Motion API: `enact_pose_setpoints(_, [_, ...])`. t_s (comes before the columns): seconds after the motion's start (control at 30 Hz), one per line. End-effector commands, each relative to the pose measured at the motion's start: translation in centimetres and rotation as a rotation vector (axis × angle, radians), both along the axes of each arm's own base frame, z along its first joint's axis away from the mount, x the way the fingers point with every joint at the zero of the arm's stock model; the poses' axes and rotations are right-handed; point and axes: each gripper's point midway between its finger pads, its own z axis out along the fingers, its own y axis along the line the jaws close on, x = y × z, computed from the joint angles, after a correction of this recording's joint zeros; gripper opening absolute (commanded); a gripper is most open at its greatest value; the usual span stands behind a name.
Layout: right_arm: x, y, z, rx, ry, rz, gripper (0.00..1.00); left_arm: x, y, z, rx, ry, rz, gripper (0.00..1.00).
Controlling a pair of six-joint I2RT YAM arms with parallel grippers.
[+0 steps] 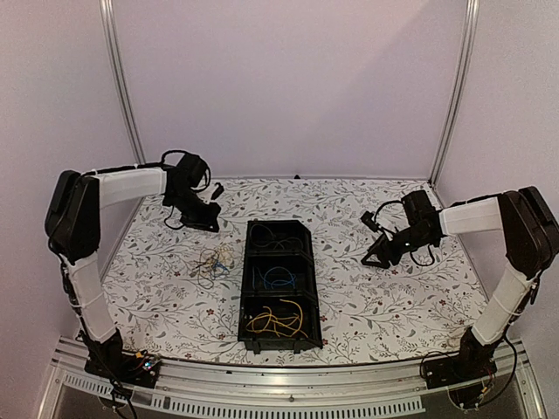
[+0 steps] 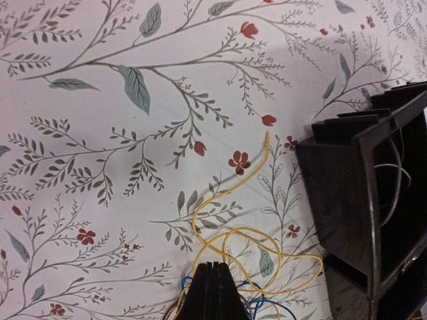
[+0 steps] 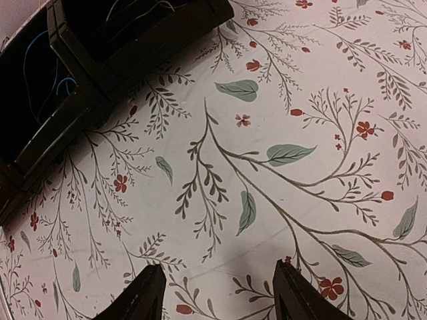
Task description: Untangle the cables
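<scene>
Left claw [image 2: 212,273]: shut; I cannot tell if wire is caught.
Right claw [image 3: 217,287]: open, empty.
Cables [image 1: 214,262]: tangled on tabletop [image 1: 376,305] beside tray [image 1: 278,225].
Progress: some sorted in tray; this bunch left.

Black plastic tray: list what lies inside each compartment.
Near compartment: thin yellow wires. Middle: thin blue wires. Far: thin whitish-grey wires. Anything beneath the bunches is hidden.

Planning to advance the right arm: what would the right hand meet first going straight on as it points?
Probably only the flowered tablecloth; nothing lies ahead of the right hand. The black tray sits off to its left, though depth is unclear.
</scene>
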Motion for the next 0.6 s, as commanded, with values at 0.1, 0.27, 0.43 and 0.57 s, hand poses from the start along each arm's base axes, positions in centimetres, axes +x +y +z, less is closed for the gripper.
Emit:
enact_pose_setpoints(0.1, [0.4,0.2,0.1,0.013,0.009,0.011,0.59,-0.5,1.0,2.6,0.026,-0.071,-0.042,0.24])
enact_pose_setpoints(0.27, [0.3,0.2,0.0,0.012,0.016,0.014,0.59,-1.7,1.6,-1.5,0.113,0.016,-0.066,0.42])
enact_pose_setpoints(0.43, [0.3,0.2,-0.1,0.010,0.017,0.016,0.59,-2.3,0.8,-3.8,0.136,0.057,-0.095,0.39])
enact_pose_setpoints(0.57, [0.2,0.1,-0.3,0.008,0.023,0.016,0.59,-2.2,0.5,-5.4,0.137,0.086,-0.095,0.30])
